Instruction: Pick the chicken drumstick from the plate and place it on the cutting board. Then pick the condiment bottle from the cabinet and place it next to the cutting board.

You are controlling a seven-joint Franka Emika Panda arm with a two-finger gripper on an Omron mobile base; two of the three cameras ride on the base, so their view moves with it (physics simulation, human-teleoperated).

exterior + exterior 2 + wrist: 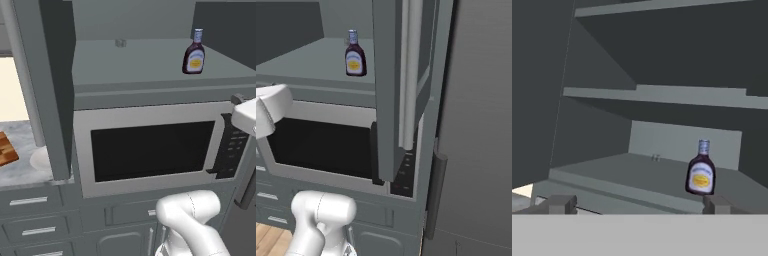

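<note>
You are pointing your wide-open, empty tool into the cabinet, where the condiment bottle is standing upright on the grey shelf, ahead of the tool and nearer its right-hand fingertip.

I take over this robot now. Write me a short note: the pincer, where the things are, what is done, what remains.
Pincer: open, empty, facing the open cabinet from outside.
Sauce bottle: upright on the lowest cabinet shelf, above the microwave, untouched.
Cutting board: on the counter to the left, mostly cut off by the picture's edge; plate beside it, partly behind the cabinet door.
Drumstick: cannot tell from here whether it was moved.
Left: grip the bottle and set it next to the board.
</note>
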